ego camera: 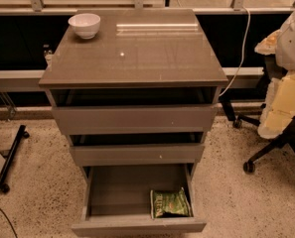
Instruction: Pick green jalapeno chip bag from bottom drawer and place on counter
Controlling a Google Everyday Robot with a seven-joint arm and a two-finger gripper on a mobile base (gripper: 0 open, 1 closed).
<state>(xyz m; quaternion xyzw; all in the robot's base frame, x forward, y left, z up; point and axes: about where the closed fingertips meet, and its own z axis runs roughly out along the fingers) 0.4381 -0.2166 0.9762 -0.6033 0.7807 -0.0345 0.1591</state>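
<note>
The green jalapeno chip bag point(170, 203) lies flat in the front right corner of the bottom drawer point(137, 226), which is pulled open. The rest of that drawer's floor is bare. The two shallower drawers above it stand slightly open. The counter point(137, 53) is the glossy grey-brown top of the cabinet. The right gripper is in view at the right edge.
A white bowl point(84, 24) stands at the counter's back left corner. An office chair stands on the floor to the right. A black wheeled stand leg point(10, 157) lies at the left. A white cable point(241, 48) hangs behind the cabinet.
</note>
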